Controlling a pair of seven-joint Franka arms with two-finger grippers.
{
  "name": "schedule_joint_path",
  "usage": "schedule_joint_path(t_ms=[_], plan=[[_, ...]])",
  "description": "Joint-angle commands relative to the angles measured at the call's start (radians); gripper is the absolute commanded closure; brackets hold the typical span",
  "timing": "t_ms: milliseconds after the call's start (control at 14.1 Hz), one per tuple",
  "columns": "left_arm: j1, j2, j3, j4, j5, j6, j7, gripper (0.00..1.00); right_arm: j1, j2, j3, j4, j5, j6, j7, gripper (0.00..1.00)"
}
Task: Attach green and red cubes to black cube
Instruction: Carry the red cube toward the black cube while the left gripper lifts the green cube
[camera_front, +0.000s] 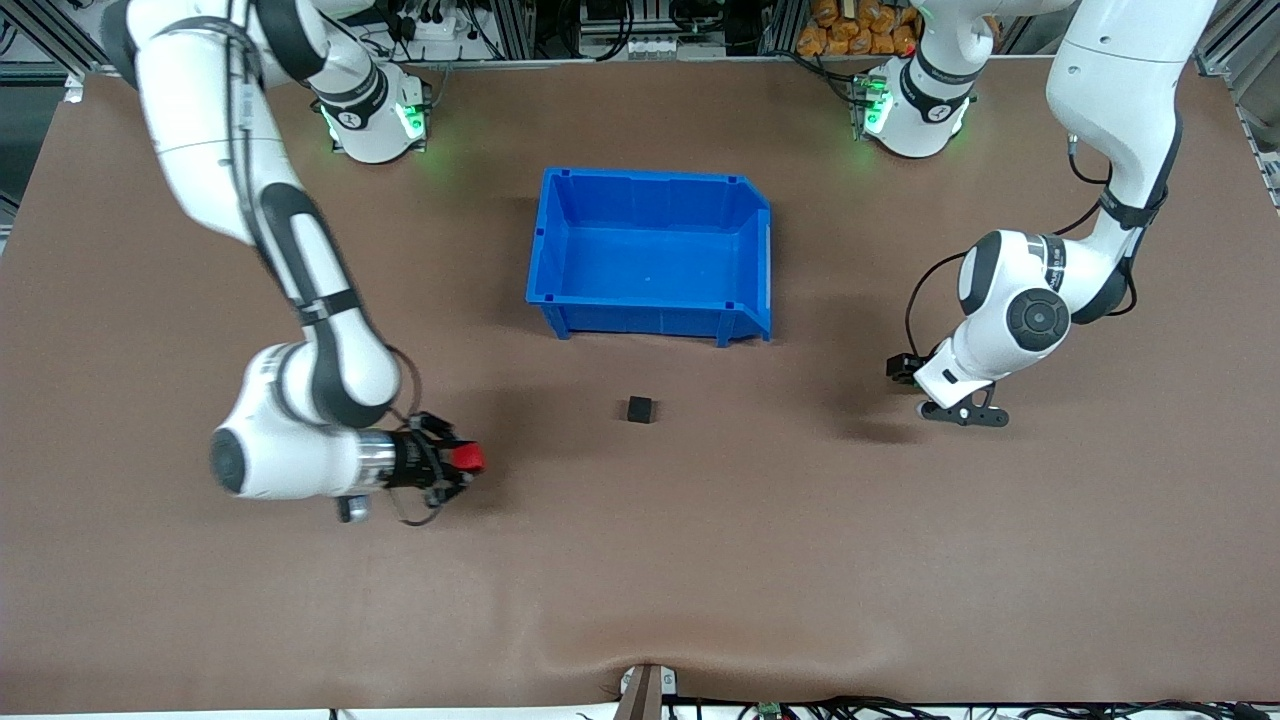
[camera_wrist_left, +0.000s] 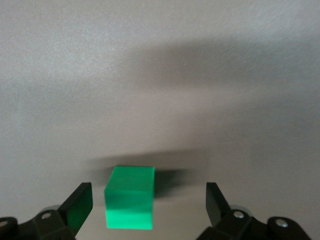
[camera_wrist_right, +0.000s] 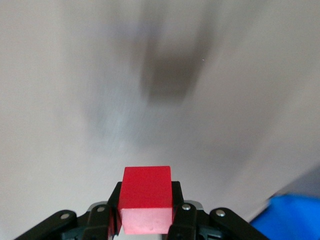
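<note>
The black cube (camera_front: 640, 409) sits on the brown table, nearer to the front camera than the blue bin. My right gripper (camera_front: 462, 459) is shut on the red cube (camera_front: 470, 457) and holds it low over the table toward the right arm's end; the right wrist view shows the red cube (camera_wrist_right: 146, 199) clamped between the fingers (camera_wrist_right: 181, 212). My left gripper (camera_front: 962, 413) is low over the table toward the left arm's end. In the left wrist view it (camera_wrist_left: 148, 202) is open around the green cube (camera_wrist_left: 129, 197), which rests on the table closer to one finger (camera_wrist_left: 80, 205). The green cube is hidden in the front view.
The blue bin (camera_front: 560, 240) stands empty mid-table, toward the robots' bases; a corner of it shows in the right wrist view (camera_wrist_right: 290, 220). Bare brown table lies between the black cube and each gripper.
</note>
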Motion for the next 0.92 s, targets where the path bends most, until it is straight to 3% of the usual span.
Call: schedule_joint_path(t_ms=[0,71,213,284,568,852], plan=[[0.015,0.014,-0.003,-0.006,0.070,0.021,-0.024,0.00,0.088,0.039,-0.013,0.007,0.087,0.093,0.097,1.00],[0.015,0.017,-0.003,-0.003,0.076,0.021,-0.024,0.00,0.106,0.042,-0.013,-0.008,0.085,0.123,0.129,1.00],[0.017,0.020,-0.003,0.000,0.078,0.021,-0.024,0.82,0.155,0.051,-0.013,-0.030,0.088,0.159,0.144,1.00],[0.017,0.020,-0.003,0.001,0.076,0.021,-0.024,1.00,0.175,0.054,-0.013,-0.043,0.088,0.177,0.145,1.00],[0.015,0.019,-0.003,0.021,0.072,0.020,-0.056,1.00,0.237,0.053,-0.013,-0.071,0.088,0.208,0.223,1.00],[-0.029,0.017,-0.009,0.130,0.061,-0.041,-0.361,1.00,0.277,0.050,-0.013,-0.105,0.088,0.229,0.263,1.00]])
